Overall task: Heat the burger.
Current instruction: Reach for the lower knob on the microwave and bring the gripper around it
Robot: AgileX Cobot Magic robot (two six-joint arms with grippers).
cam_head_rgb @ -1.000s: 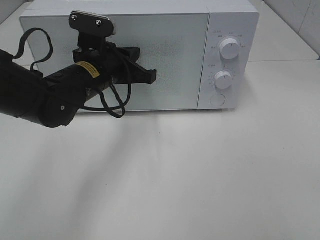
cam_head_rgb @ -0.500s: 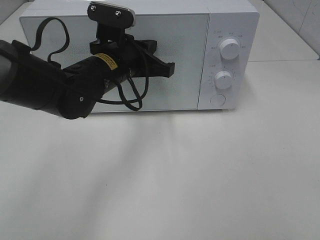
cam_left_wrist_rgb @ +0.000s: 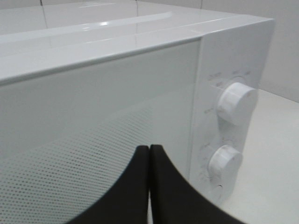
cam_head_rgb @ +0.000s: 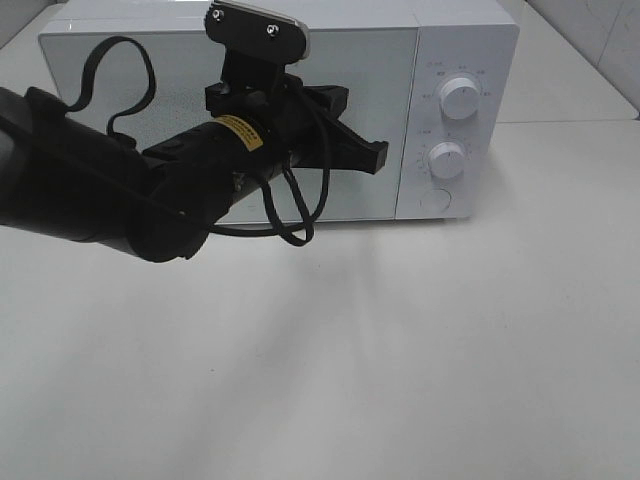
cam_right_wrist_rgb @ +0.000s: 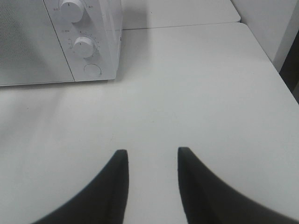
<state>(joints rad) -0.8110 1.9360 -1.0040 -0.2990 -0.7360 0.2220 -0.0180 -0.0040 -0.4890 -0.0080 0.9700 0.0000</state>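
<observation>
The burger is out of view in every frame. A white microwave (cam_head_rgb: 330,110) stands at the back of the table with its door closed; it also shows in the left wrist view (cam_left_wrist_rgb: 117,93) and the right wrist view (cam_right_wrist_rgb: 56,42). My left gripper (cam_head_rgb: 375,157) is shut and empty, held in front of the door near its right edge, left of the two knobs (cam_head_rgb: 459,97). In the left wrist view its fingertips (cam_left_wrist_rgb: 149,151) are pressed together. My right gripper (cam_right_wrist_rgb: 149,156) is open and empty above bare table, and does not show in the exterior view.
The microwave has an upper knob (cam_left_wrist_rgb: 237,102), a lower knob (cam_left_wrist_rgb: 225,161) and a round button (cam_head_rgb: 435,199) on its right panel. The white table (cam_head_rgb: 400,340) spreads in front. A black cable (cam_head_rgb: 290,215) loops under the left arm.
My left arm has moved to the right across the microwave door, bringing the shut gripper from the door's middle toward its right edge near the knobs.
</observation>
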